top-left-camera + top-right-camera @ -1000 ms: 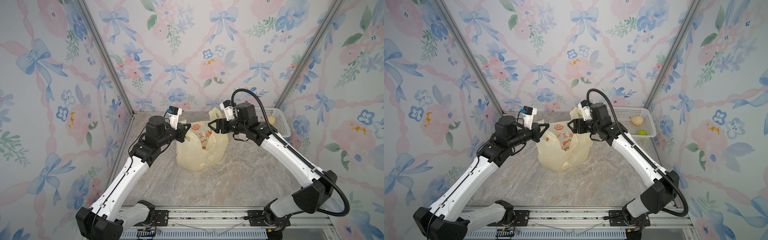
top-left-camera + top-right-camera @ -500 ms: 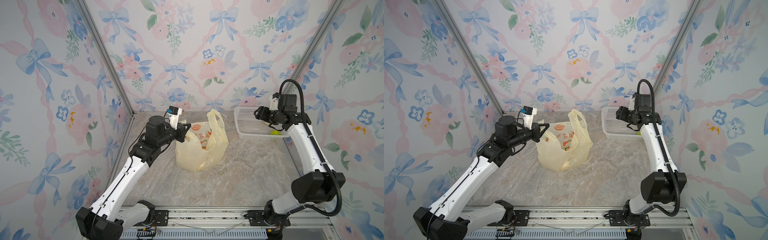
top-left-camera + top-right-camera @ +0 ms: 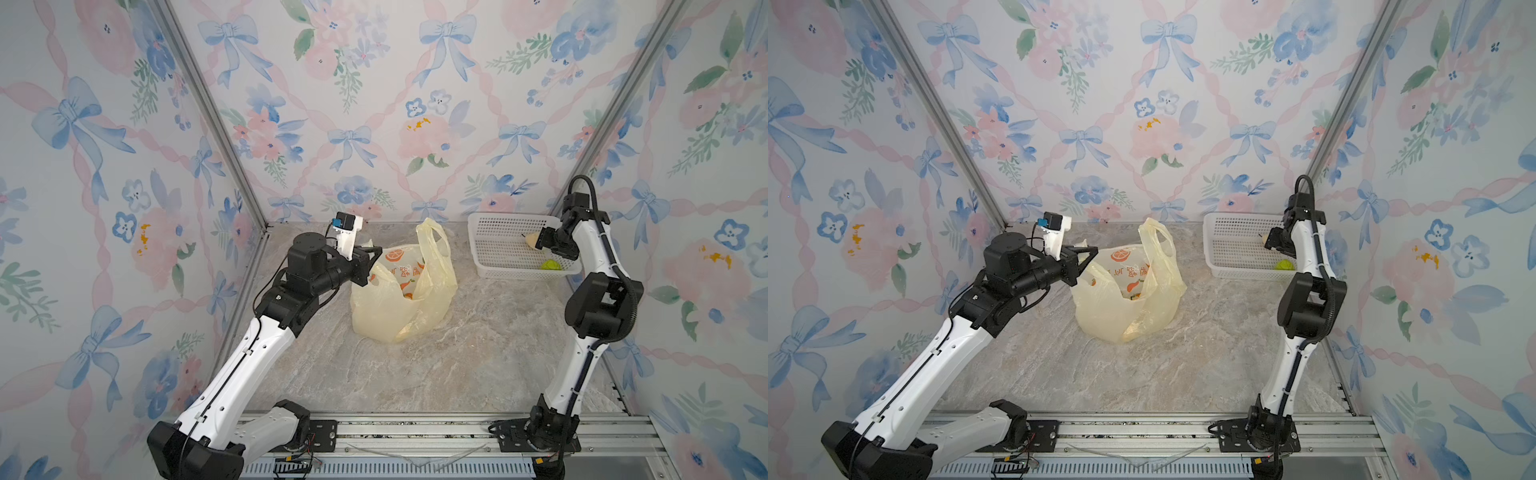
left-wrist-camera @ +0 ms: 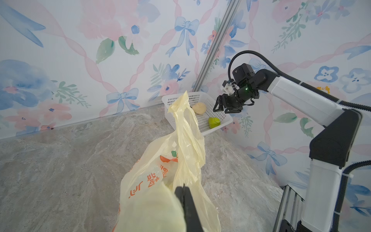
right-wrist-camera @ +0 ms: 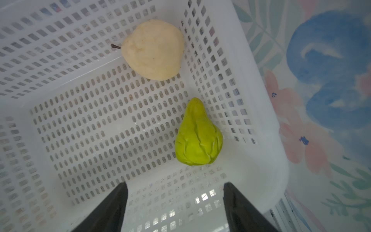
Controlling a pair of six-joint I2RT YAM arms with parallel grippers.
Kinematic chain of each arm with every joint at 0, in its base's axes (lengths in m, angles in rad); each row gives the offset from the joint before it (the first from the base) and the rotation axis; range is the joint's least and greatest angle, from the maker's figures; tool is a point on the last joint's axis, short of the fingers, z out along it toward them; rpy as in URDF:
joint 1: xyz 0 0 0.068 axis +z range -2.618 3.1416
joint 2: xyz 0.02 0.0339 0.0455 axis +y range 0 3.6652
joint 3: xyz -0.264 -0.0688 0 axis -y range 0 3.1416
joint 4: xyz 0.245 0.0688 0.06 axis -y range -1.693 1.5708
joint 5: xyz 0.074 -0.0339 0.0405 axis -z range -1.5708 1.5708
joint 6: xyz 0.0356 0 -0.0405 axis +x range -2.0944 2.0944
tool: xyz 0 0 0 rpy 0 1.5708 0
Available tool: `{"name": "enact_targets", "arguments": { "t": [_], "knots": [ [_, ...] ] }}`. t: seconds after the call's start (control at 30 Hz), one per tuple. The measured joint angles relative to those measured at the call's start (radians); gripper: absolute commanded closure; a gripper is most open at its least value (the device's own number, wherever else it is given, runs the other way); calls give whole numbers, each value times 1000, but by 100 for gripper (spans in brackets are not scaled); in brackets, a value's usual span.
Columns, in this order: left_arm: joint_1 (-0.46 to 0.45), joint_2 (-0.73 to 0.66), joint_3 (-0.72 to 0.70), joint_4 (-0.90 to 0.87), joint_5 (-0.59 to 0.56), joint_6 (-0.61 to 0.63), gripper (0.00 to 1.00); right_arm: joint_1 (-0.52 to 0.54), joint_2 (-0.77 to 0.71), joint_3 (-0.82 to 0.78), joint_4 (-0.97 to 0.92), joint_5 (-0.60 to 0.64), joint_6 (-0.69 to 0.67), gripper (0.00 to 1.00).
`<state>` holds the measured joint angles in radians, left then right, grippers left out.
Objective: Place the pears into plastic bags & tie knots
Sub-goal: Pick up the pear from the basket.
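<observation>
Pinching plastic bag point(image 3: 399, 303) rim in shut left gripper point(image 4: 183, 187); hovering right gripper point(image 5: 174, 186) wide open, empty, over 2 in basket point(image 5: 80, 124): cream pear point(image 5: 153, 50), green pear point(image 5: 198, 136). Could wedge green pear against basket wall, or lose thin film from pinch.

Bright, diffuse light leaves soft shadows; glare spots the basket point(image 5: 202, 197) wall, and the bag point(image 4: 152, 213) has its closest fold out of focus.

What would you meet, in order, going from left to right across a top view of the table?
left gripper → plastic bag → cream pear → green pear; both pears lie in the white basket.
</observation>
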<state>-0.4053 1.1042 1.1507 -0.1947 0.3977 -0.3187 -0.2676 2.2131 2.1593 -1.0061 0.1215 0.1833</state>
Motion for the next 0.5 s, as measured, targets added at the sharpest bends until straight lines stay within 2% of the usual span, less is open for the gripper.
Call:
{"name": "enact_targets", "arguments": {
  "t": [0.13,0.3,0.5],
  "knots": [
    [0,0,-10,7,11,0,100,-35,77,72,-58,11,-5,16],
    [0,-4,-16,14,11,0,100,-42,158,236,-152,11,0,18],
    [0,-19,-25,24,11,0,100,19,109,201,-149,72,64,11]
  ]
}}
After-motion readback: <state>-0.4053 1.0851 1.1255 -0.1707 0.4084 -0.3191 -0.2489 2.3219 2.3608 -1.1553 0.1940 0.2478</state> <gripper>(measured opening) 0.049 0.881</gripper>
